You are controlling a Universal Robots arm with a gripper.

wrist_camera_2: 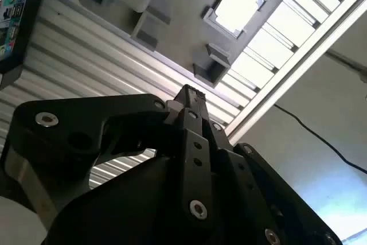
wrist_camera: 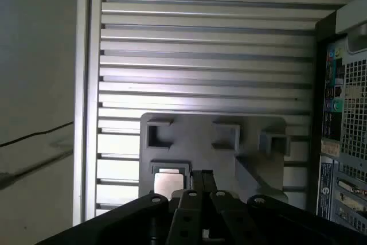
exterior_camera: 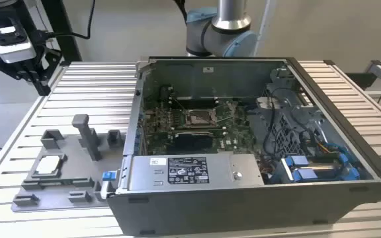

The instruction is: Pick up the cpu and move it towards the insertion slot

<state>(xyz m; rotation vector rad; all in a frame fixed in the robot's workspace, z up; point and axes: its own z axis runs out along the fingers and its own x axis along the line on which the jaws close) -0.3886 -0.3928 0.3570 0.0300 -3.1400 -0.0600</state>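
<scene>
Before you, the table [exterior_camera: 91, 94] is ribbed bare metal, its slats a dull silver. On it, the tray [exterior_camera: 65, 191] is matt grey plastic, and the cpu [exterior_camera: 48, 165] carries a smooth, bright silvery metal top. The computer case [exterior_camera: 257, 210] is matt dark grey sheet metal. The insertion slot [exterior_camera: 198, 117] has a silver metal frame around a brownish-grey centre. Your gripper [wrist_camera_2: 189, 91] is matt black, studded with shiny metal screw heads [wrist_camera_2: 198, 209]. Blue plastic clips [exterior_camera: 309, 168] look glossy.
</scene>
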